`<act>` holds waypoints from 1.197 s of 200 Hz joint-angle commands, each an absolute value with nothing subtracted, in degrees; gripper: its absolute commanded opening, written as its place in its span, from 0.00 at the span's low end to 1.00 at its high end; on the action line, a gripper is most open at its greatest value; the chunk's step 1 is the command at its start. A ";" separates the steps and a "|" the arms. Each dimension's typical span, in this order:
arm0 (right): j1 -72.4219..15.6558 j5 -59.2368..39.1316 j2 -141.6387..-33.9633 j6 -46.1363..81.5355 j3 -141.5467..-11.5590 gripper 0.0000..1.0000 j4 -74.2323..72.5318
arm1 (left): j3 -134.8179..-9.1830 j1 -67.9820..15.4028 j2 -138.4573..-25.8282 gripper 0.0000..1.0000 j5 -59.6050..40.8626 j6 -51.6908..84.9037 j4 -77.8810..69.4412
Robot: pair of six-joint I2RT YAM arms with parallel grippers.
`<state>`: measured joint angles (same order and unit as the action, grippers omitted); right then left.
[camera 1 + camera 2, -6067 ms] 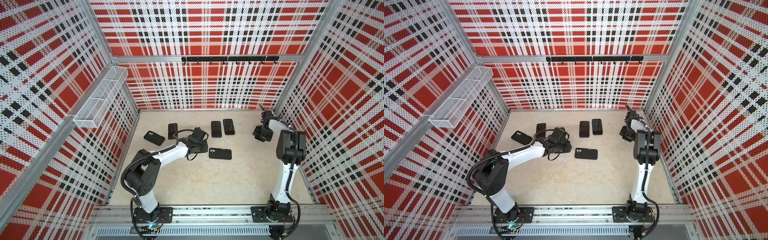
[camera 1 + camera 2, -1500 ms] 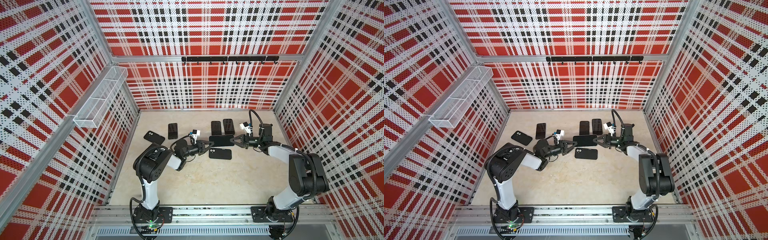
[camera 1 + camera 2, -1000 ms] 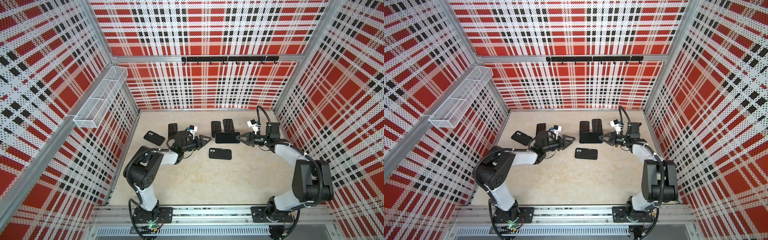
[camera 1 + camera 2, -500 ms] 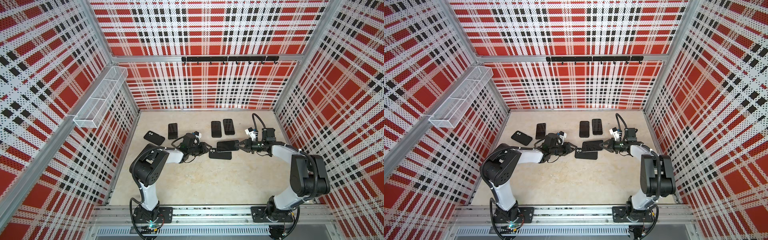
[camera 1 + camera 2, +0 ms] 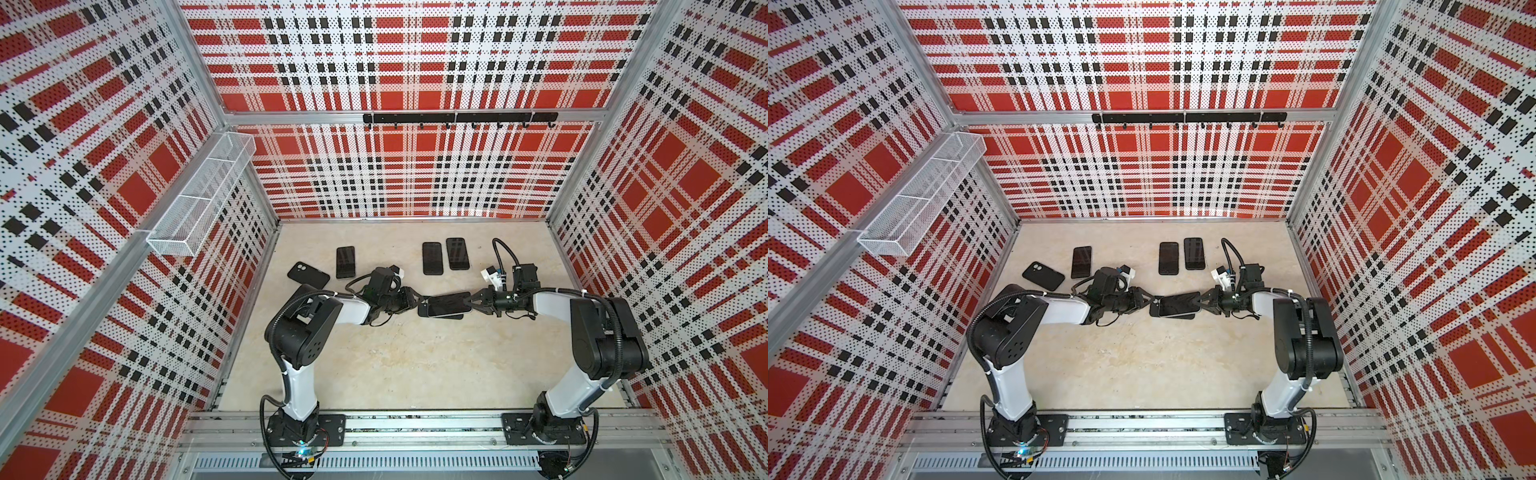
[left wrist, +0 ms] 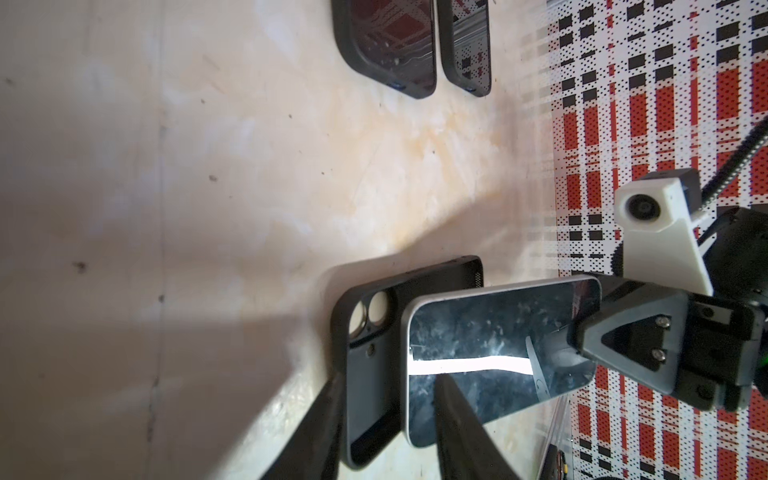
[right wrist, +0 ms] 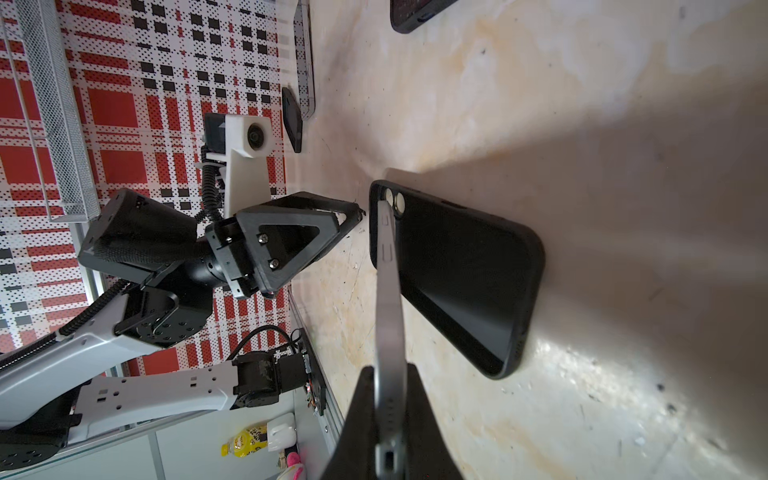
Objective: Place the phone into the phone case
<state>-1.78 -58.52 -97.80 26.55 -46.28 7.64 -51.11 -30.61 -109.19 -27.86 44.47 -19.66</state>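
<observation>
The phone (image 5: pixel 449 304) (image 5: pixel 1179 305), silver-edged with a dark screen, hangs tilted over the black phone case (image 5: pixel 442 317) (image 7: pixel 457 270) lying open side up on the table. My right gripper (image 7: pixel 388 368) (image 5: pixel 471 300) is shut on the phone's port end. The phone's far end (image 7: pixel 382 208) meets the case's camera-hole end. My left gripper (image 6: pixel 390 376) (image 5: pixel 417 300) has closed in on that end. Both fingers are just short of the case's (image 6: pixel 374 395) camera-hole end.
Two cased phones (image 5: pixel 432 257) (image 5: pixel 457 252) lie side by side toward the back. A third phone (image 5: pixel 345 262) and a spare black case (image 5: pixel 308 274) lie at the back left. A wire basket (image 5: pixel 199 199) hangs on the left wall and a hook rail (image 5: pixel 457 117) on the back wall.
My right gripper has brought the phone leftward onto the case. My left gripper has moved right to the case's camera end and its jaws have widened a little.
</observation>
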 commanded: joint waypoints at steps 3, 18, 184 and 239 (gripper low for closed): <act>-1.89 -56.32 -99.26 25.84 -46.81 0.00 5.64 | -52.27 -31.30 -110.16 0.37 -26.72 43.07 -18.22; -1.98 -55.61 -99.95 25.75 -47.17 0.00 5.88 | -52.23 -31.47 -110.41 0.36 -26.68 43.09 -18.21; -7.13 -50.72 -107.33 26.48 -49.28 0.00 6.36 | -52.49 -34.55 -111.32 0.35 -27.06 44.89 -19.42; -8.80 -48.77 -108.67 24.64 -51.37 0.00 9.72 | -53.59 -35.33 -111.32 0.37 -26.01 43.78 -17.50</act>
